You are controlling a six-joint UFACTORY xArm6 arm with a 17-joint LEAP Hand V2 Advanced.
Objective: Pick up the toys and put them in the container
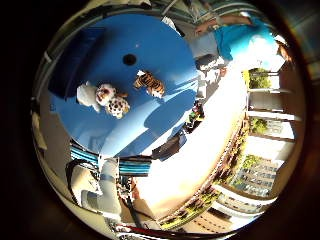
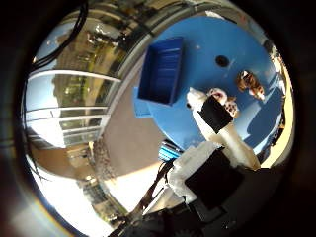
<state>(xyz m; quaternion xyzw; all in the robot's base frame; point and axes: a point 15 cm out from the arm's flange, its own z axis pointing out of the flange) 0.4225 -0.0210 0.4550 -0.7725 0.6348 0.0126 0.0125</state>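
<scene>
A round blue table (image 1: 150, 45) lies far below my palm. On it stands a striped tiger toy (image 1: 149, 83) near the table's centre hole (image 1: 129, 59). A short way off, a white plush toy (image 1: 87, 95) lies against a brown-and-white spotted plush toy (image 1: 115, 105). A deep blue rectangular container (image 2: 162, 76) sits at the table's edge, with nothing visible inside it. My hand (image 2: 217, 158) is high above the table, well apart from every toy. One white and black finger (image 2: 216, 114) reaches out straight and covers part of the plush pair. Nothing is held.
A person in a teal shirt (image 1: 240, 37) stands beside the table on the tiger's side. A striped blue seat (image 1: 122, 164) is tucked at the table's rim. A small blue stool (image 2: 140, 107) stands by the container. Glass railings (image 2: 69, 98) and buildings surround the terrace.
</scene>
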